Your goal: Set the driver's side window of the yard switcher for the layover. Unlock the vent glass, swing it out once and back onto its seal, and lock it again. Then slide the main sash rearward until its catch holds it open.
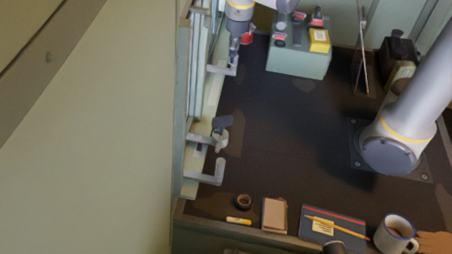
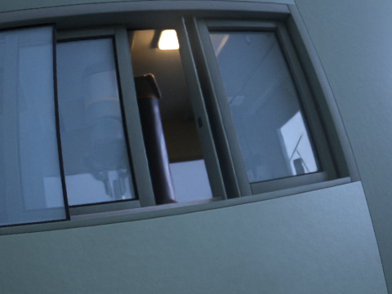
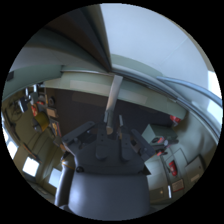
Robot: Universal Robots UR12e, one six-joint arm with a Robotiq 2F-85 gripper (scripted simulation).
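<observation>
The main sash point(image 2: 98, 122) stands slid partway along its track, leaving an open gap point(image 2: 171, 118) in the middle of the cab window. Its grey L-shaped handle point(image 1: 224, 68) juts into the cab at the far end of the sill, and my gripper point(image 1: 233, 58) is open around that handle's grip, fingers either side of the bar point(image 3: 111, 119). The vent glass point(image 2: 265, 106) sits shut in its frame at the other end. Its dark latch lever point(image 1: 221, 123) and two more grey handles point(image 1: 208, 174) stand along the near part of the sill.
A green control box point(image 1: 300, 45) with red and yellow fittings stands behind the gripper. The arm's base point(image 1: 391, 143) is bolted to the dark floor on the right. A tape roll point(image 1: 243, 201), marker, notepad, clipboard point(image 1: 332, 224) and mug point(image 1: 395, 235) lie on the near ledge.
</observation>
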